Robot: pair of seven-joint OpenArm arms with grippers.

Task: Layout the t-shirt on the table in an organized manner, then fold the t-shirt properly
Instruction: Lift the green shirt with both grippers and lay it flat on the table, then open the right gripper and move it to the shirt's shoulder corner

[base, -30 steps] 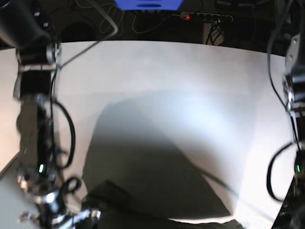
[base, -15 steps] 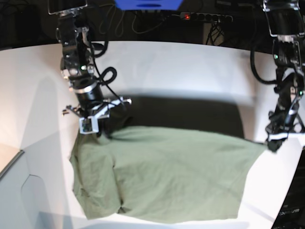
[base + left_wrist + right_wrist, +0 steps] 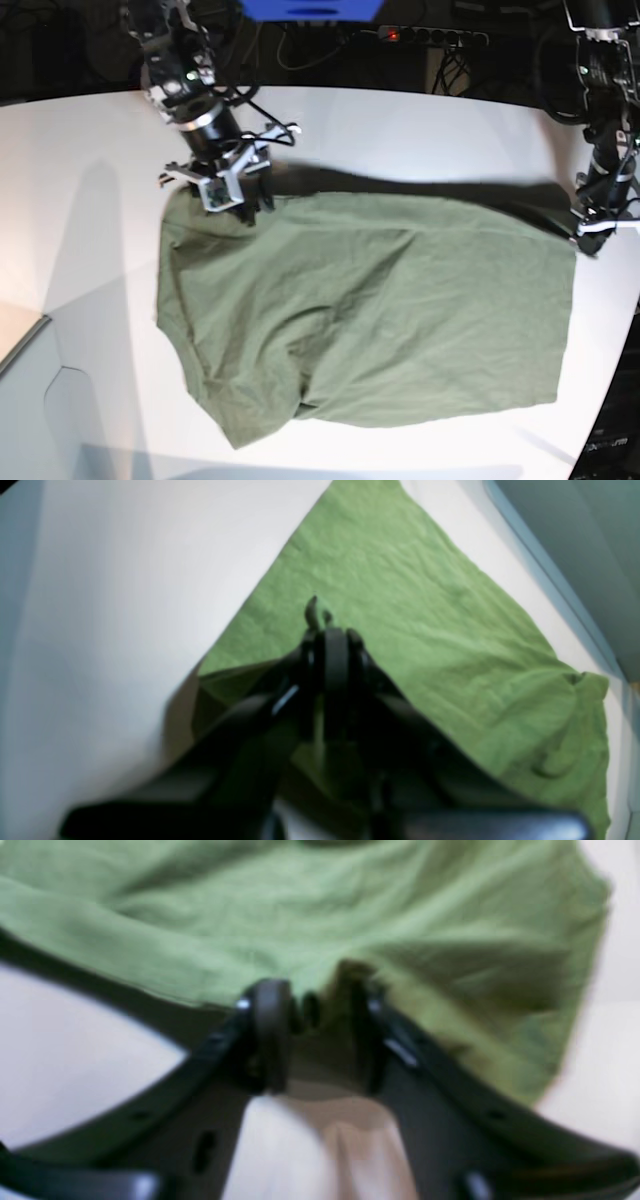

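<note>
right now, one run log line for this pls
stage: layout | t-shirt: spread on table | left gripper: shut on corner | right gripper: open at edge

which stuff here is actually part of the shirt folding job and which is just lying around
Part of the job:
- t-shirt, spread on the table
- table
- right claw at the shirt's far edge
- left claw at the shirt's other far corner

Just lying about:
- power strip behind the table
- blue object at the top edge
</note>
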